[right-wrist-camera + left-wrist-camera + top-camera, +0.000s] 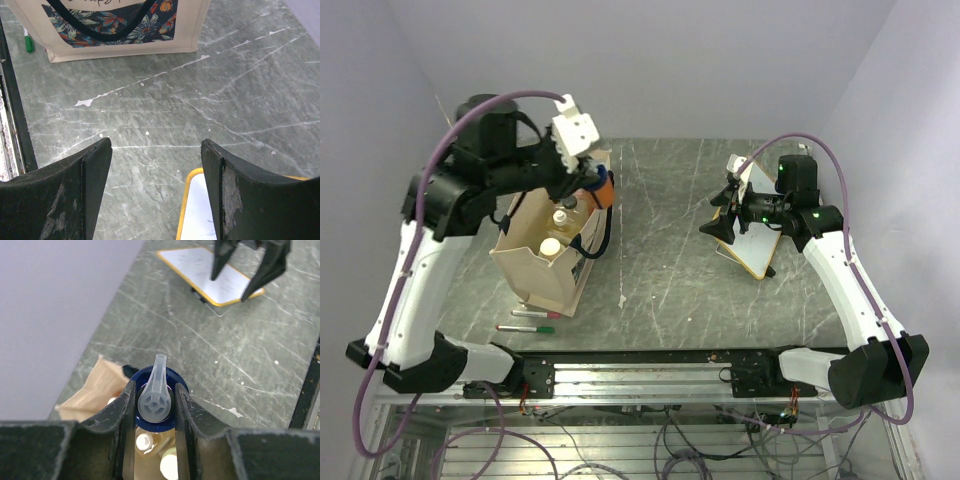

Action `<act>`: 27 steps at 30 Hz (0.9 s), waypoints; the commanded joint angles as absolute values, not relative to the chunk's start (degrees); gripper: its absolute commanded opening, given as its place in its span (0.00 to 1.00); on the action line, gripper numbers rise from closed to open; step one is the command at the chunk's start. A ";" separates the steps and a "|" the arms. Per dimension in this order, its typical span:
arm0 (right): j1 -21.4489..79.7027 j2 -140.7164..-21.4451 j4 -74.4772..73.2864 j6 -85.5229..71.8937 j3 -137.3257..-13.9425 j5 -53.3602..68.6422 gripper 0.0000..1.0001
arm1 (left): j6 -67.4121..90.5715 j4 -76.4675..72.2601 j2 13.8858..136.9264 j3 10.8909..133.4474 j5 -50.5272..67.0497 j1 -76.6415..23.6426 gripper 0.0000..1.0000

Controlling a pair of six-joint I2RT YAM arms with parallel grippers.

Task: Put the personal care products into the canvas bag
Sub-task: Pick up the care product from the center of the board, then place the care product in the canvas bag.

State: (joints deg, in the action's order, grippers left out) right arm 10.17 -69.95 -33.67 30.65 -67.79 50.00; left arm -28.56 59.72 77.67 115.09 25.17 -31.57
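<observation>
Orange bottle (155,405), blue collar, translucent white top, in left pincer (155,386)

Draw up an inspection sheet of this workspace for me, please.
Surface: grey-green marbled table, scuffed.
Job's things: canvas bag upright, open; orange bottle above its mouth; at least two capped bottles inside.
Clutter: two marker pens beside the bag; whiteboard at right.
Grippers: left gripper shut on the orange bottle; right gripper open, empty, over the whiteboard.
Cables: purple cable looped along each arm; loose wires below the rail.
Surroundings: plain pale walls.
</observation>
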 commanded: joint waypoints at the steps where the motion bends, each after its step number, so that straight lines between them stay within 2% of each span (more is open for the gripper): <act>1: 9.79 -69.55 -32.31 30.90 -67.63 50.63 0.72 | -22.32 54.24 73.60 116.02 22.67 -25.91 0.07; 6: 9.77 -69.46 -32.04 30.88 -67.31 50.45 0.72 | -18.23 53.10 71.53 111.31 17.62 -20.76 0.07; 27: 9.83 -69.51 -31.39 30.94 -66.40 51.30 0.72 | -16.56 52.39 58.24 86.04 17.16 -10.88 0.07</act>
